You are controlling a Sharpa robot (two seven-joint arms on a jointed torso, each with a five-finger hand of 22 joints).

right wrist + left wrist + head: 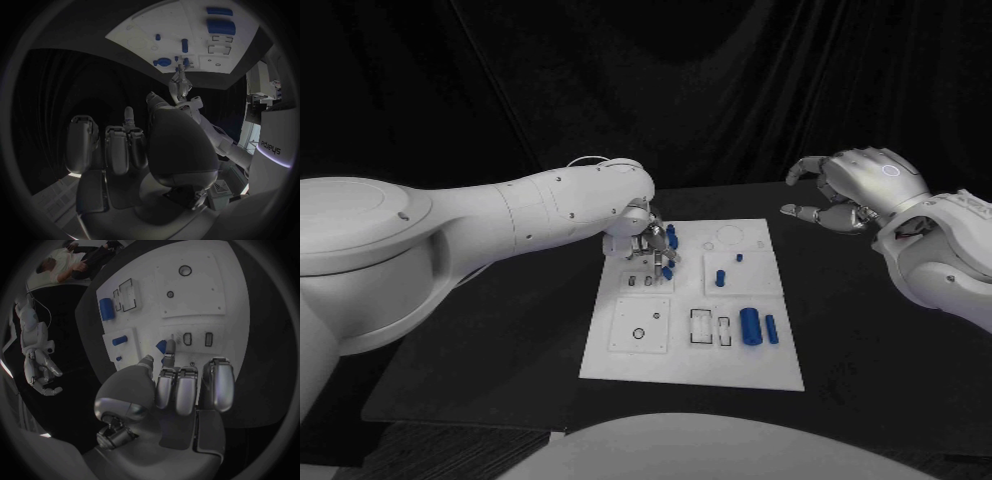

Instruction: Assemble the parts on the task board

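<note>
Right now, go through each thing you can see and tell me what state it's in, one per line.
Left robot hand: down over the task board's far left part, fingertips at a small blue part; whether it grips it is unclear.
Right robot hand: raised off the board's far right side, fingers apart, holding nothing.
Task board: flat on the table.
Large blue cylinder: lying on the board.
Slim blue part: lying beside that cylinder.

Left hand reaches forward with fingers pointing down; right hand raised aside, fingers loosely curled, empty.
</note>
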